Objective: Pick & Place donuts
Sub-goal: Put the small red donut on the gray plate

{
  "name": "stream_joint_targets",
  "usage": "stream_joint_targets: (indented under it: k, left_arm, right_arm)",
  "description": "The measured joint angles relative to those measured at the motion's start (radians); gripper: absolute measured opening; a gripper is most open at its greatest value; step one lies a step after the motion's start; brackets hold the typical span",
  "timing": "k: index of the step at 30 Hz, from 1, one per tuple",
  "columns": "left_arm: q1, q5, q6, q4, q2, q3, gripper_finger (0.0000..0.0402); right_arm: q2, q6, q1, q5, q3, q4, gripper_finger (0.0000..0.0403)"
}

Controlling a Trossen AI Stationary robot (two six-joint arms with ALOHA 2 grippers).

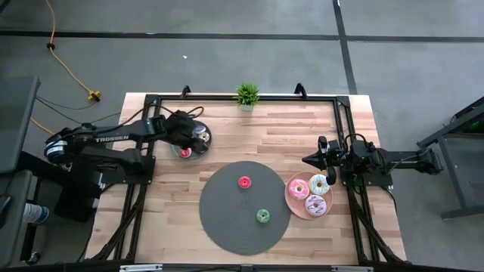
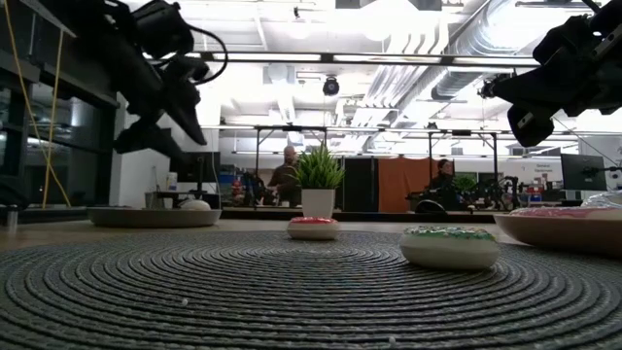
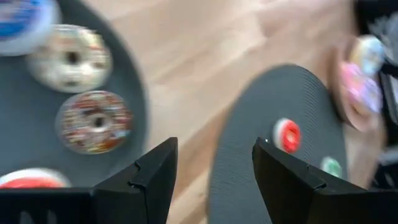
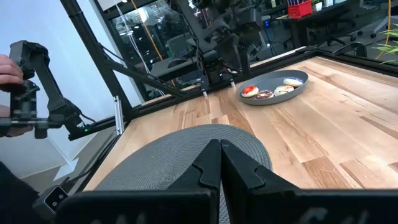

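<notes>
Left claw [image 3: 211, 171]: hangs above the table over the small dark grey plate [image 1: 198, 150] at the table's far left; fingers set wide apart with nothing between them
Right claw [image 4: 219, 163]: waits at the right edge of the table, just behind the pink plate [image 1: 290, 198]; its two fingers are pressed together, empty
Donuts under the left claw: a brown sprinkled donut [image 3: 94, 121], a cream donut [image 3: 70, 58], a blue-and-white one [image 3: 22, 18] and a red one [image 3: 28, 179] lie flat on the small dark plate, close together, directly below and just to one side of the open fingers
Donuts already out: a red donut [image 1: 244, 182] and a green donut [image 1: 263, 216] lie on the round woven mat [image 1: 227, 219], well apart from each other and from either claw
Pink plate: holds a pink donut [image 1: 299, 189], a white donut [image 1: 318, 183] and a lilac donut [image 1: 315, 204], touching or nearly so; just in front of the right claw
Key relation: the left claw is by far the nearer to the tiny donuts; the brown one lies closest to the gap between its fingers, slightly off to the side, so a small sideways shift and a straight drop look enough
Axis: the donuts are rings lying flat, so no long axis; any finger angle across the ring should serve
Risk: neighbours on the plate sit close, so a wide finger may nudge the cream or red one
Other: a potted plant [image 1: 246, 94] stands at the far table edge, well clear
</notes>
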Motion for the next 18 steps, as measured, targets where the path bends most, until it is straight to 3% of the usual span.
stream_joint_targets:
  k: [6, 13, 18]
  left_arm:
    - [-0.063, 0.127, 0.055, 0.146, 0.089, 0.000, 0.0200]
    - [-0.166, 0.254, 0.018, 0.336, 0.235, 0.000, 0.0200]
    - [-0.228, 0.281, -0.036, 0.436, 0.335, 0.000, 0.0200]
  right_arm:
    - [0.000, 0.000, 0.000, 0.000, 0.000, 0.000, 0.0000]
    - [0.000, 0.000, 0.000, 0.000, 0.000, 0.000, 0.0000]
    - [0.000, 0.000, 0.000, 0.000, 0.000, 0.000, 0.0000]
